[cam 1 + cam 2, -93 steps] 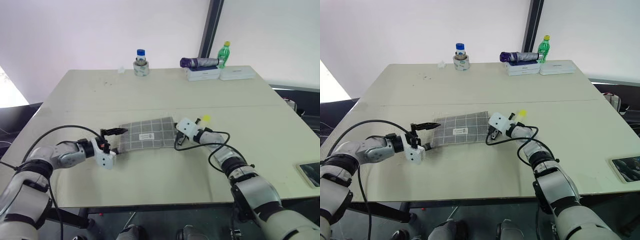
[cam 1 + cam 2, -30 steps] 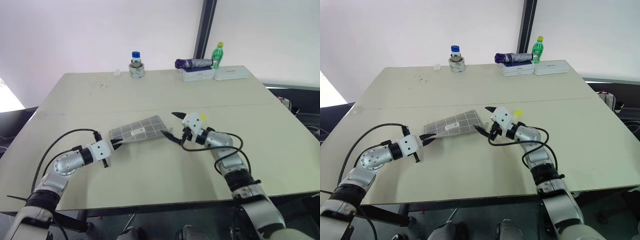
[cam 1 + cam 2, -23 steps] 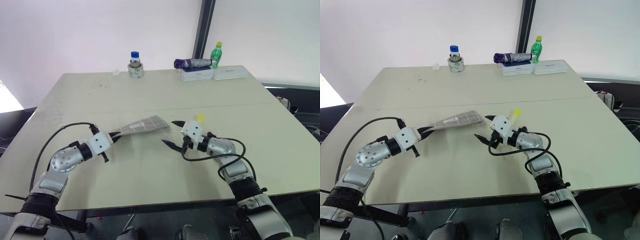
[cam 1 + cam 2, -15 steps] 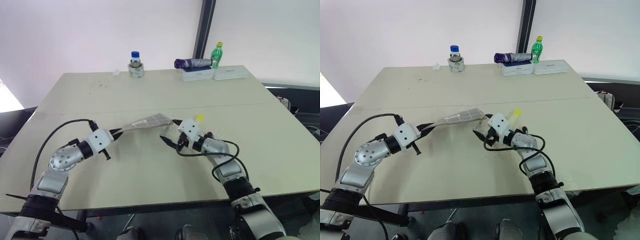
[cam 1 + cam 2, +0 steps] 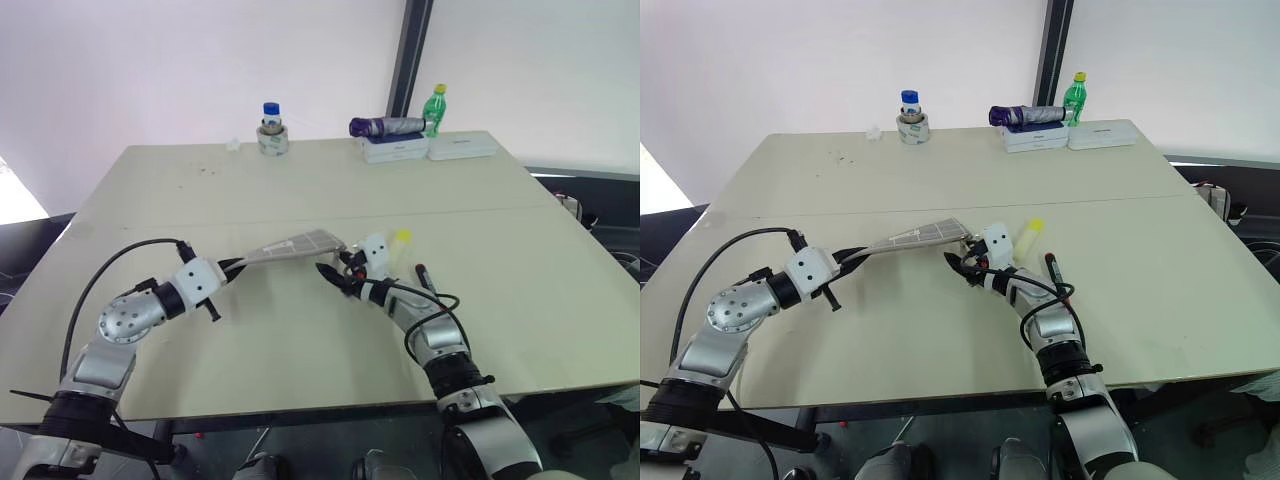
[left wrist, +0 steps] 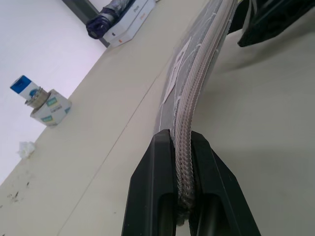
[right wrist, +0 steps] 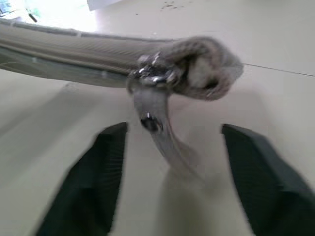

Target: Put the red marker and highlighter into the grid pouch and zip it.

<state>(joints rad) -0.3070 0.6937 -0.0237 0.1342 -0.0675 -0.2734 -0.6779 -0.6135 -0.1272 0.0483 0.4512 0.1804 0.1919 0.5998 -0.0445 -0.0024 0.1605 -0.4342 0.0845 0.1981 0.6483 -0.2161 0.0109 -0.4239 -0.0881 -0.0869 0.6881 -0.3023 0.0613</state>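
Beige table (image 5: 300, 190) under a white wall carried everything. Left gripper (image 6: 183, 147) was clamped tight on one end of the grid pouch (image 5: 290, 245), holding it lifted off the tabletop, zipper edge running away from its fingers (image 6: 150, 191). Right gripper (image 7: 172, 162) sat at the pouch's far end with jaws apart, gripping nothing; the zipper pull (image 7: 152, 118) hung between its two pads, touching neither. Highlighter (image 5: 399, 239) lay on the table just beyond the right gripper, outside the pouch. Red marker (image 5: 425, 277) lay on the table just to the right of that arm, also outside. Pouch had a small white label (image 6: 178, 59), text unreadable. Far from both grippers at the table's back edge: a blue-capped jar (image 5: 271, 128), a folded purple umbrella (image 5: 385, 126) on white boxes (image 5: 430, 148), and a green bottle (image 5: 434, 108).
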